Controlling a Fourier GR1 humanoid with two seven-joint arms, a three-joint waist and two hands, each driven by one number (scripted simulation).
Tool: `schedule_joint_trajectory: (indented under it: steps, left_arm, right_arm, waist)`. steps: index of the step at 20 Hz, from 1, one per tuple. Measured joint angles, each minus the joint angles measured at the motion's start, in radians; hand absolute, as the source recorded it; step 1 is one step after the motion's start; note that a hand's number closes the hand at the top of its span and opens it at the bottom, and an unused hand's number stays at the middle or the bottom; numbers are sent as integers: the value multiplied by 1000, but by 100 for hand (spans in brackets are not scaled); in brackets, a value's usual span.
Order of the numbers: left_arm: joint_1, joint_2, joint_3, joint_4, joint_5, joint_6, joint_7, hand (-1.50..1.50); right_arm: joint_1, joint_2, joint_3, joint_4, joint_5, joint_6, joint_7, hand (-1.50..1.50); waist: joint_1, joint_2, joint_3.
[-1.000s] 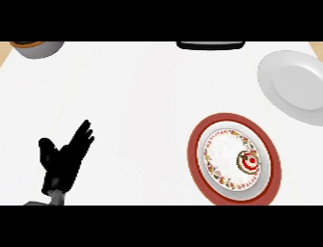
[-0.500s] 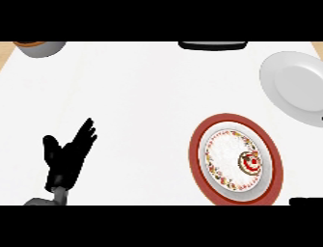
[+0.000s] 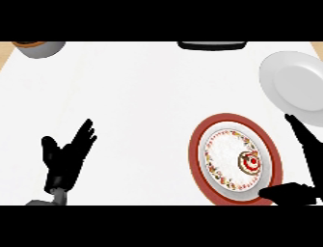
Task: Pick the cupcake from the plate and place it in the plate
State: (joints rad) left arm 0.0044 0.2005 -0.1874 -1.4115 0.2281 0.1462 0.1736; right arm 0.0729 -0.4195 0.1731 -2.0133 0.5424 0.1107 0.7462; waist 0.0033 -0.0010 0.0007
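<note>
The small cupcake with red-and-white swirled icing (image 3: 250,161) sits on the right half of the patterned white plate with a broad red rim (image 3: 196,159), untouched. What has changed is the robot's right hand (image 3: 319,164): a second ago only a sliver showed at the lower right corner, and now it has risen along the plate's right edge, fingers (image 3: 298,126) straight and spread from the thumb, which lies by the plate's lower right rim. That reads as the approach to the pick; nothing is clamped on the cupcake yet. The plain white round plate (image 3: 298,87), further back on the right, holds nothing and looks like the destination. On the white worktop (image 3: 135,106), the left hand (image 3: 65,158) rests low at the left, fingers up and apart, as before.
</note>
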Motion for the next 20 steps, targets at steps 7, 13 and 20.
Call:
schedule_joint_trajectory:
  steps: [7,13,20]
  left_arm:
    - [-10,-17,36,17,-30,-34,4,0]
    - [28,-37,34,-27,-51,-36,13,0]
    - [10,-56,64,3,-68,-62,-2,0]
  right_arm:
    - [-3,97,20,76,68,6,-52,-150]
    - [-6,139,54,143,179,-10,-48,-150]
    - [-26,178,39,217,250,-5,-54,-150]
  waist:
    - [-3,0,0]
    - [-2,-1,0]
    - [-3,-1,1]
